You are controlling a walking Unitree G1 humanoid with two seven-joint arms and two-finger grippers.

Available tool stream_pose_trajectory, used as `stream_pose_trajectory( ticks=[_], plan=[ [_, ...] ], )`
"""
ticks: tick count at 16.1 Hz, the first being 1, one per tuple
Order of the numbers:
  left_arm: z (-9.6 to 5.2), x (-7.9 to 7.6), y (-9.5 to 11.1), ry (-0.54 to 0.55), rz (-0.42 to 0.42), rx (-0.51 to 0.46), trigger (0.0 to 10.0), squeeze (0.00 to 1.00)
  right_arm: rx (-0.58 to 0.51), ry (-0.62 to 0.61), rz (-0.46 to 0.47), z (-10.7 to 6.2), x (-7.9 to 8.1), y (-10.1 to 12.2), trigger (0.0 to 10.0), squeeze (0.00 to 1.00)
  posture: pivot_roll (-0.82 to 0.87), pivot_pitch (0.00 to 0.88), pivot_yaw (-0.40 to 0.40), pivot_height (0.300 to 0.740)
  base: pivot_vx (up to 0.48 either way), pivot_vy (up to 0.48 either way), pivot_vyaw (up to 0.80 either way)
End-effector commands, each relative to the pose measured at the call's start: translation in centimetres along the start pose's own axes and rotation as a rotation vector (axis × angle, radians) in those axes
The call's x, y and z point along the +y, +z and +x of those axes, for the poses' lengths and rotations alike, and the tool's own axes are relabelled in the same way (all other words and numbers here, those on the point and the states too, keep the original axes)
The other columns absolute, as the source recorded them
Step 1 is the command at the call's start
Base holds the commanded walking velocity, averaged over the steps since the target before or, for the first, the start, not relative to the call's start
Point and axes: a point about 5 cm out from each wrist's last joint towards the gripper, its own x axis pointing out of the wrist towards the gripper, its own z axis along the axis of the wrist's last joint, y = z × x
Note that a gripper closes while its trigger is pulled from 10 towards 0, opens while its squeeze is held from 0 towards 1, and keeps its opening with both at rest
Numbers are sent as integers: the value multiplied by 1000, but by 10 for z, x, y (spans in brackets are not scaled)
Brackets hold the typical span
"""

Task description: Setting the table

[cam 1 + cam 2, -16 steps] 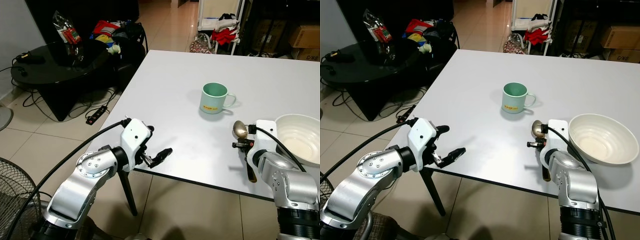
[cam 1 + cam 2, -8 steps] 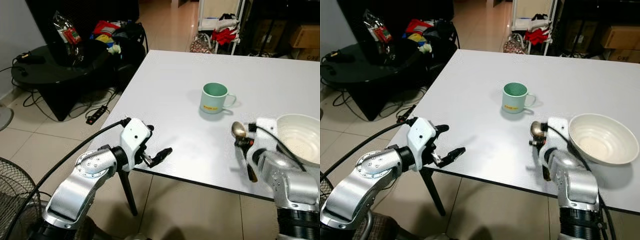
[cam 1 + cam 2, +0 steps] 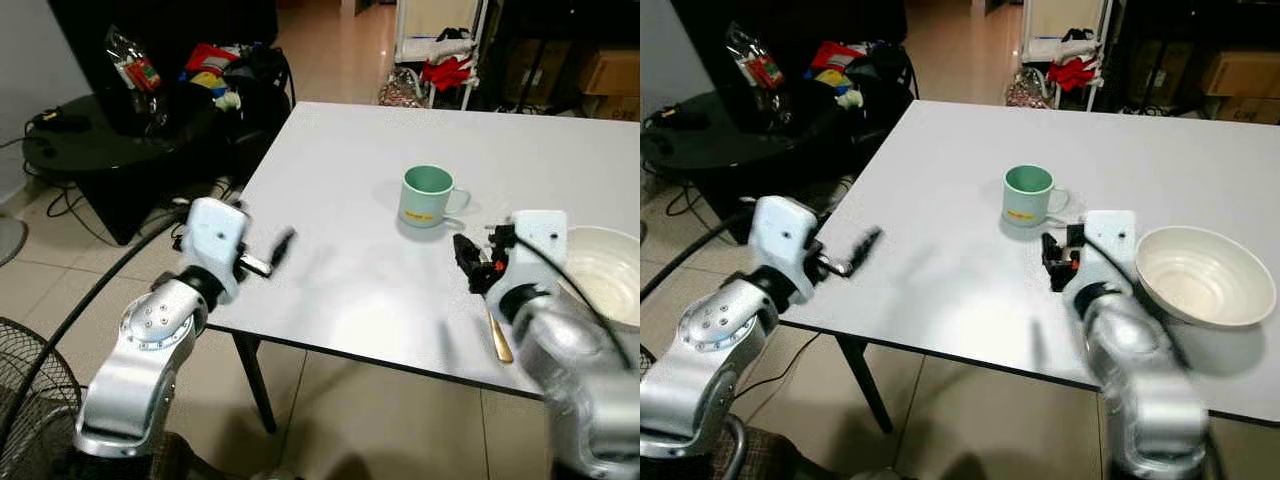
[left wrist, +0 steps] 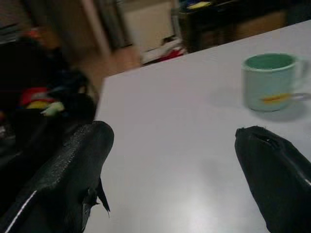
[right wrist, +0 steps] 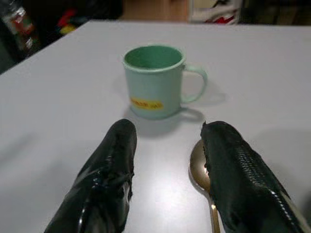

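On the white table [image 3: 340, 190], which carried the whole setting, the pieces lay grouped toward the robot's right, probably as one place. The white bowl [image 3: 1205, 275] sat nearest the right edge, empty and upright. The green mug [image 3: 427, 195] stood upright farther in, its handle turned toward the bowl side. The spoon [image 5: 203, 171] lay flat on the tabletop between mug and bowl, bowl end toward the mug, handle [image 3: 498, 340] pointing back to the near edge, within a diner's reach. The right gripper [image 5: 167, 160] hovered low above the spoon's head with its fingers spread apart, holding nothing, so the spoon looked set down and released. The left gripper [image 4: 175, 170] hung over the table's near left edge, fingers likewise wide apart and empty, aimed toward the mug.
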Motion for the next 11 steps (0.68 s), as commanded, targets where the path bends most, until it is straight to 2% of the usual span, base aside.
stream_pose_trajectory(
  ticks=[1,3,5,11],
  plan=[
    [-3,4,1,48,19,3,10000,0,-84,4,-27,-5,4,9,10000,0,50,0,100,740,0,-337,0],
    [-4,5,2,66,8,-5,10000,0,-106,58,-9,-9,11,8,10000,0,49,0,101,740,0,-332,0],
    [-5,5,1,82,5,-7,10000,0,-135,73,25,-10,12,9,10000,0,47,0,102,740,0,-351,0],
    [-4,4,3,112,-8,-19,10000,0,-149,102,-18,-7,5,8,10000,0,54,0,81,740,0,-368,0]
  ],
)
